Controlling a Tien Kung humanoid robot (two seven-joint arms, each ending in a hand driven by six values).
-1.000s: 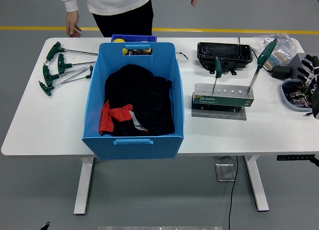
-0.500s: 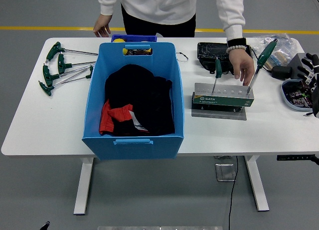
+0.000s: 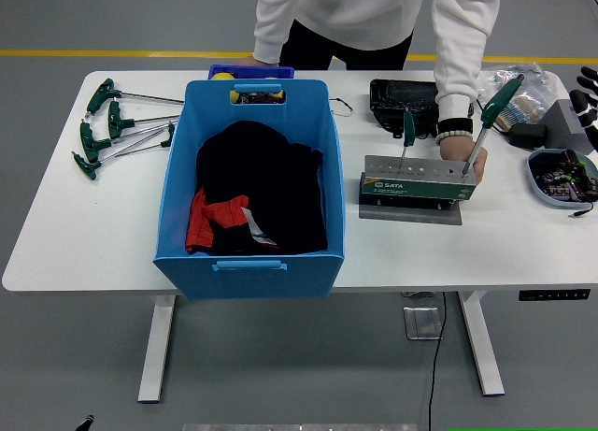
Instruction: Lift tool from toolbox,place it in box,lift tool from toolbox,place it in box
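The toolbox is a grey and green tool stand (image 3: 411, 180) right of centre on the white table (image 3: 84, 235). Two green-handled screwdrivers stand in it: a short one (image 3: 407, 130) at the left and a long tilted one (image 3: 491, 106) at the right end. A person's hand (image 3: 462, 154) rests on the stand's right end, by the long screwdriver's shaft. The blue box (image 3: 177, 183) stands left of the stand and holds black and red cloth (image 3: 257, 199). My right hand (image 3: 588, 85) is at the picture's right edge, fingers spread, holding nothing, well apart from the stand. My left hand is out of view.
Several green T-handle wrenches (image 3: 114, 124) lie at the table's far left. A black tray (image 3: 409, 98) sits behind the stand. A small dish of parts (image 3: 561, 177), a grey block (image 3: 559, 122) and a plastic bag (image 3: 528, 83) crowd the right end. The person leans over the far edge.
The person has leaned in further and moved a hand down onto the stand's right end. My right hand has drawn up and right, toward the picture's edge.
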